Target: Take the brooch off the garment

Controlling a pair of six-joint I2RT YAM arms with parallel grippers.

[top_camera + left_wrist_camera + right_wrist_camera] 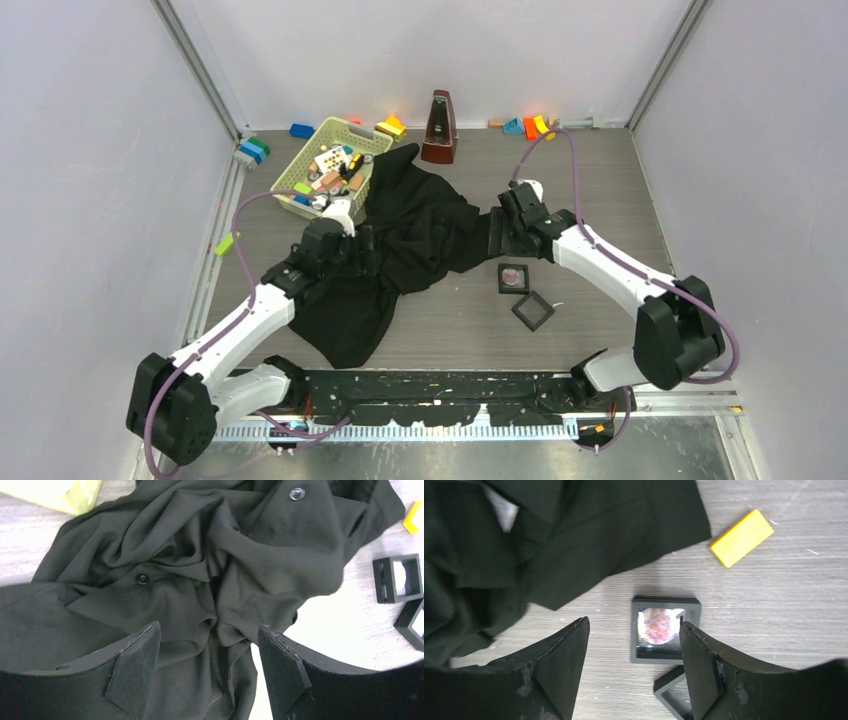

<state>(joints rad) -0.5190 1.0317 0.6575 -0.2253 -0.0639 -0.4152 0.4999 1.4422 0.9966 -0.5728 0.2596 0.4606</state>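
Up top, the fixed camera sits high behind the arm bases, tilted down and forward. It takes in the whole tabletop (600,180) from far off, with the black garment (400,250) near centre.

Over to the left wrist camera: it rides right above the garment, looking steeply down past the left end effector (207,630), very close, cloth nearly filling the frame.

Right wrist camera now: it hangs just off the garment's edge on the right arm's side, looking straight down past the right end effector (634,625), close in.

Both wrist views catch that garment edge, the square black tray (666,602) beside it and the yellow block (741,537). The top view holds garment and tray too.
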